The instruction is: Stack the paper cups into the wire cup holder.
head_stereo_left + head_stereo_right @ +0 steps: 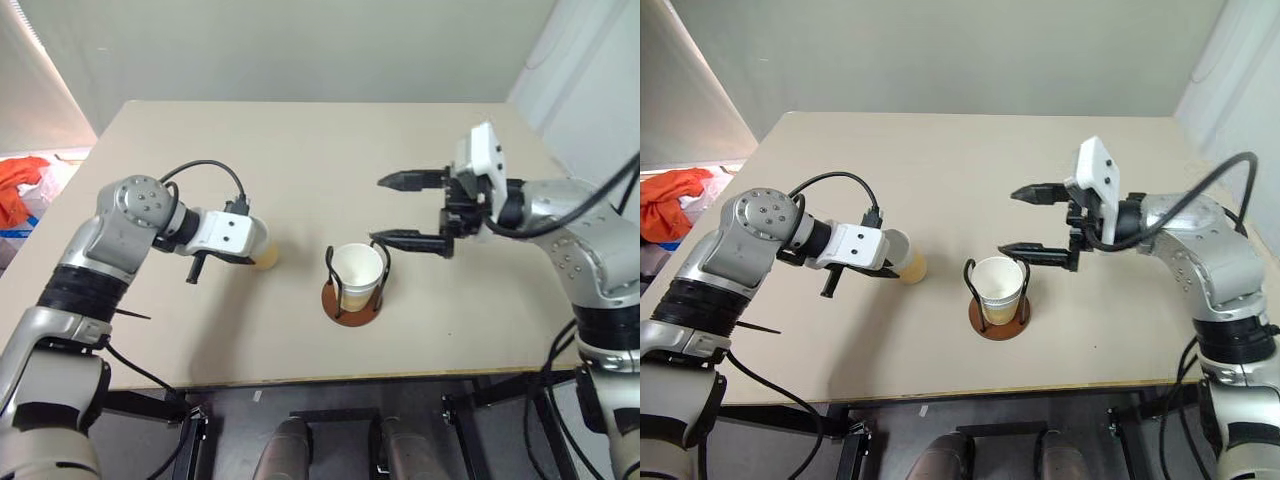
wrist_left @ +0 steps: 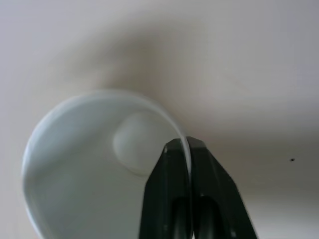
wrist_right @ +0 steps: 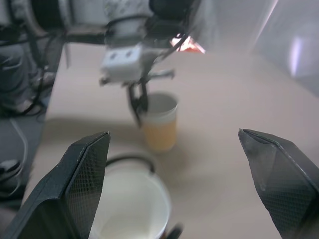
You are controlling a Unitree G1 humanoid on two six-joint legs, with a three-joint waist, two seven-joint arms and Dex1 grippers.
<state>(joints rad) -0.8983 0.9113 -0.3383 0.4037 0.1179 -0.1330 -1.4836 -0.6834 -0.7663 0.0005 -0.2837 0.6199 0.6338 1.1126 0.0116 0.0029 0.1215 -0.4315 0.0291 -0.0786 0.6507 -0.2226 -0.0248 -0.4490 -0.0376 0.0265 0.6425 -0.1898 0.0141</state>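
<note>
Here the wire cup holder (image 1: 355,300) stands near the front-middle of the beige worktop (image 1: 300,150), its reddish-brown disc flat on the surface and its two black wire loops rising upright on either side. A paper cup (image 1: 357,274) sits inside it between the loops, long axis vertical, white mouth opening straight up and narrow end down on the disc; whether more than one cup is nested there cannot be told. A second paper cup (image 1: 905,257) is to the robot's left of the holder, well apart from it, in the air above the bare worktop. Seen from the right wrist it is roughly upright, wide mouth up and tan tapered wall narrowing toward the worktop, though from the head camera it looks slightly tipped toward the left arm. The left gripper (image 2: 185,145) points steeply down onto this cup's rim, its two black fingers pinched together on the cup's wall, one inside the white mouth and one outside, so it has hold of that cup by its edge. The right gripper (image 1: 410,211) hovers in the air above and just to the robot's right of the holder, pointing sideways toward the left arm, its fingers spread wide apart with nothing between them.
</note>
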